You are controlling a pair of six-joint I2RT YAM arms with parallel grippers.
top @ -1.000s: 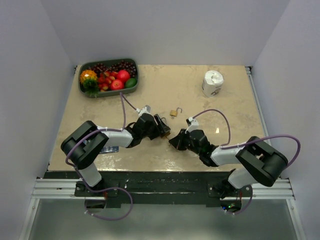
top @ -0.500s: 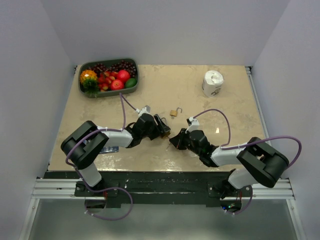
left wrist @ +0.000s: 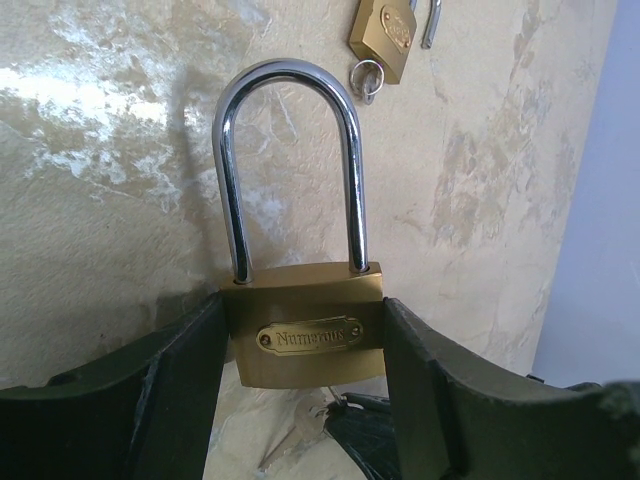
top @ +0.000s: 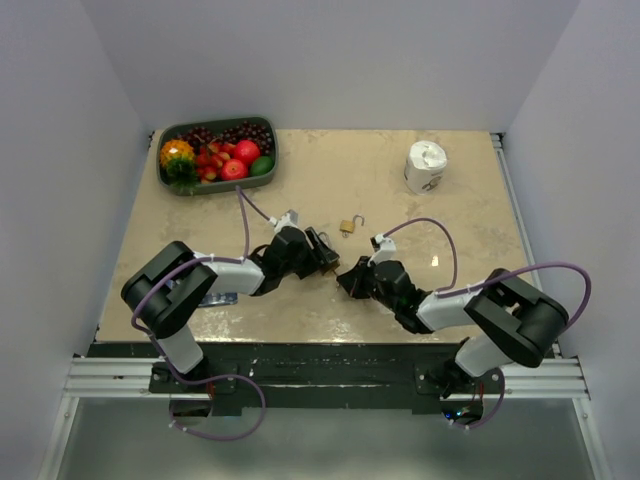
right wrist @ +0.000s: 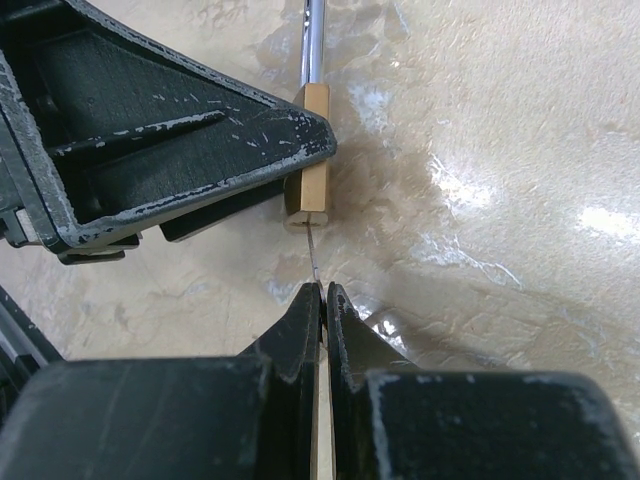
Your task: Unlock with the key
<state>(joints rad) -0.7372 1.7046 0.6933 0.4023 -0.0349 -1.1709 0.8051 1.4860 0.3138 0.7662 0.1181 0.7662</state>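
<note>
The left fingers (top: 323, 253) and right fingers (top: 349, 281) nearly meet mid-tabletop (top: 470, 230); small brass padlock (top: 348, 227) just beyond, fruit tray (top: 273, 158) far left, paper roll (top: 426, 166) far right

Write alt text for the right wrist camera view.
The right gripper, shut on the thin silvery key, holds its tip at the underside of a brass padlock gripped by the left gripper's fingers, over a beige marbled table.
</note>
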